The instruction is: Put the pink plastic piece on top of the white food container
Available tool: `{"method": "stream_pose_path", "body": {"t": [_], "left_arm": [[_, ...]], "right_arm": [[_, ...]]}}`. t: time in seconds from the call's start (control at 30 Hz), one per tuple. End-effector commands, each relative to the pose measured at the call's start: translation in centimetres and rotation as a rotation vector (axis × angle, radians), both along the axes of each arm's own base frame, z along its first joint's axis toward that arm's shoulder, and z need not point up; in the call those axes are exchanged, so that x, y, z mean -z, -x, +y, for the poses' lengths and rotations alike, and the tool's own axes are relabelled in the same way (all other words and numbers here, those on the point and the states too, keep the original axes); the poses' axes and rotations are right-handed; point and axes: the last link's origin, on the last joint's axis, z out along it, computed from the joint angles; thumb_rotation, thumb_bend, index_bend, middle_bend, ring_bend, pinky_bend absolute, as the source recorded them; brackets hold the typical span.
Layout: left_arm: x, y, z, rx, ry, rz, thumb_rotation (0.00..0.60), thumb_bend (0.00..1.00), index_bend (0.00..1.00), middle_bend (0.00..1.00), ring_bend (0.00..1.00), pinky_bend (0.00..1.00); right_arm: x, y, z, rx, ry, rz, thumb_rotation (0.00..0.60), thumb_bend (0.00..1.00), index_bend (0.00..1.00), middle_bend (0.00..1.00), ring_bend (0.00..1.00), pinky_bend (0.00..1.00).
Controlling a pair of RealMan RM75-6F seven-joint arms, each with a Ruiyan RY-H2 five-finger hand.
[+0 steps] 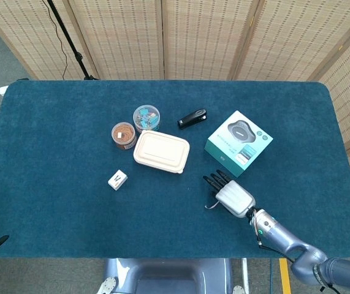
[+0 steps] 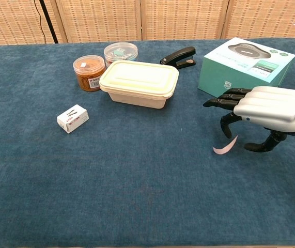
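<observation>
Blue table (image 2: 111,181): right hand (image 2: 263,108) partly open, fingers curled around pink plastic piece (image 2: 225,146), not gripping it; white food container (image 2: 139,82) apart.
</observation>
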Motion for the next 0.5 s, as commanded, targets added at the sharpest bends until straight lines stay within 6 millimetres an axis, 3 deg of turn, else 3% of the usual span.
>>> {"method": "stream_pose_path", "body": {"t": [0.03,0.5], "left_arm": [[0.04,-0.02,0.03,-0.001,0.001,0.001,0.6,0.0,0.0,0.0,0.0,0.0],[0.08,-0.04,0.04,-0.002,0.004,0.001,0.6,0.0,0.0,0.0,0.0,0.0]], "right_arm": [[0.08,0.11,-0.14,0.004,0.0,0.006,0.6,0.4,0.43,0.0,0.0,0.0],[0.35,0.43,-0.36,0.018,0.003,0.008,0.6,0.4,0.49,0.0,0.0,0.0]]}}
